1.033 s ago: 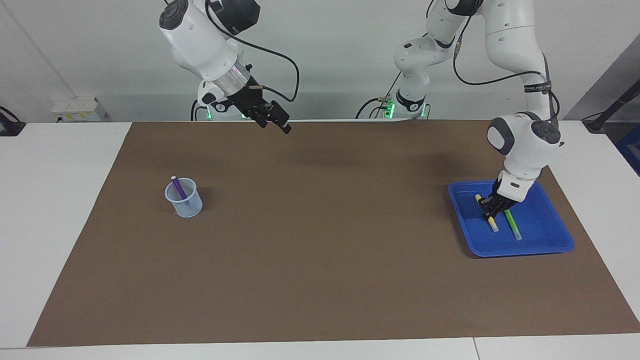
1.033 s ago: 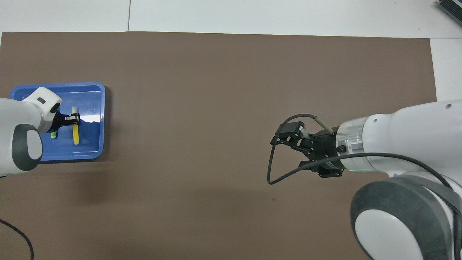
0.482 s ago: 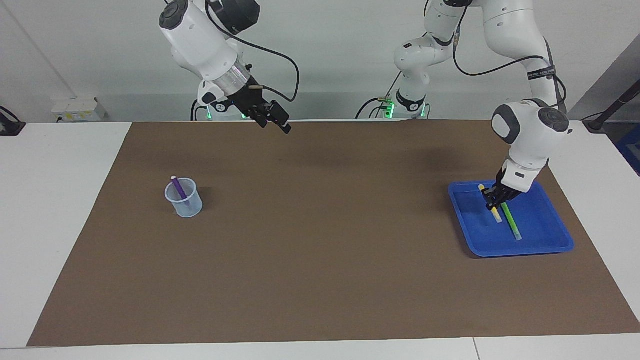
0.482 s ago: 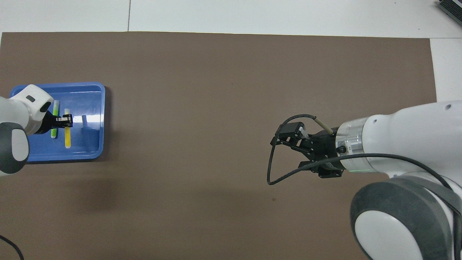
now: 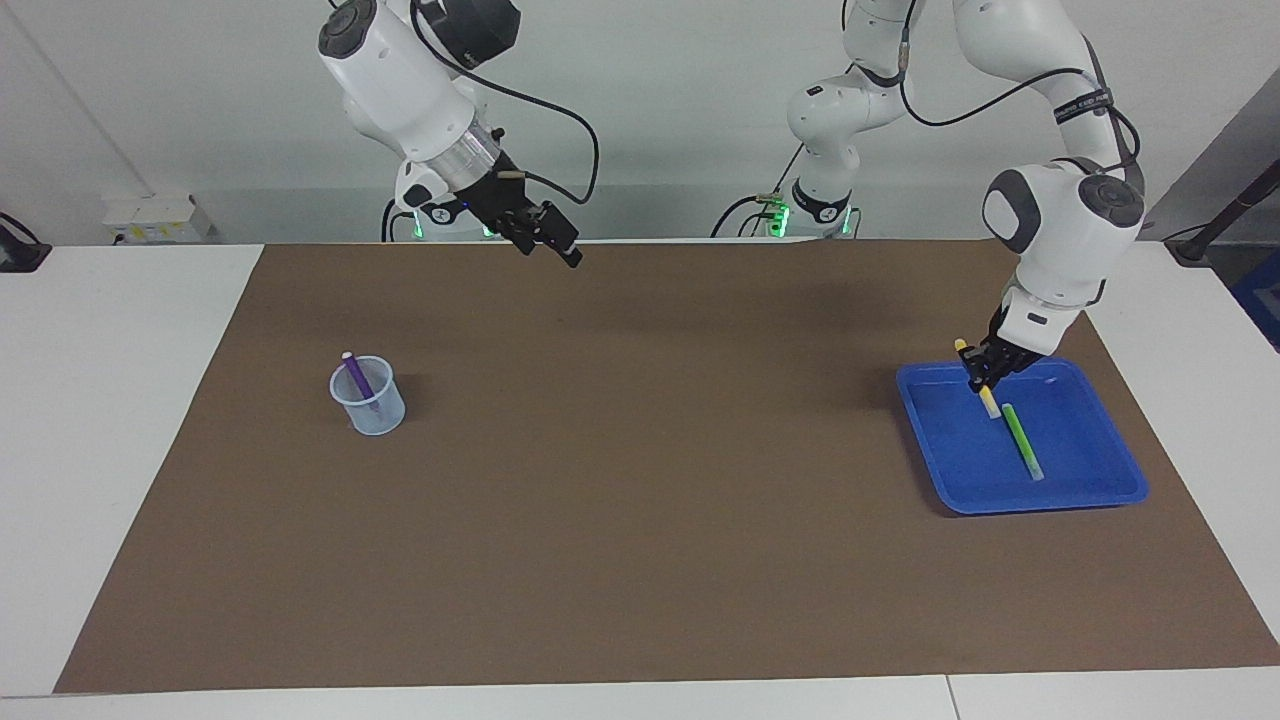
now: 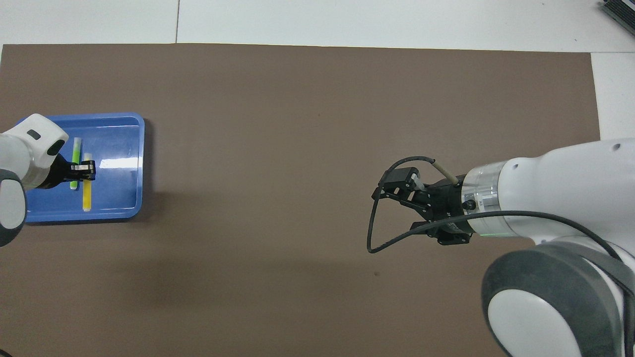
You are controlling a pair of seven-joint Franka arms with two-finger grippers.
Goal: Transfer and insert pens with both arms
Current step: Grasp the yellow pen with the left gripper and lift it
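a brown mat (image 5: 640, 480) covers most of the white table (image 5: 110, 420) and fills the middle of both views; its lower half in the facing view is wide bare room, and white table edge shows along its left, right and bottom sides there.

the right arm (image 5: 400, 70) comes in at the upper left of the facing view and waits in the air, its right gripper (image 5: 545, 240) over the mat's top edge. in the overhead view this right gripper (image 6: 397, 208) sits right of centre with its two fingers spread apart and nothing between them.

the left arm (image 5: 1060, 230) bends down at the upper right of the facing view. a blue tray (image 5: 1100, 490) lies at the right of that view, fully on the mat and close to the mat's slanting right edge; in the overhead view the tray (image 6: 124, 208) is at the far left.

the left gripper (image 5: 985, 370) hangs over the tray's top edge, pinched closed on the yellow pen (image 5: 988, 400), which is lifted clear of the tray floor and tilted, its pale end lowest. in the overhead view the left gripper (image 6: 87, 170) clamps the yellow pen (image 6: 87, 196) near its upper part.

the green pen (image 5: 1022, 442) lies flat in the tray, just beside the yellow one.

a clear cup (image 5: 370, 412) stands left of centre in the facing view, open mat all around it. the purple pen (image 5: 357, 377) leans inside it.
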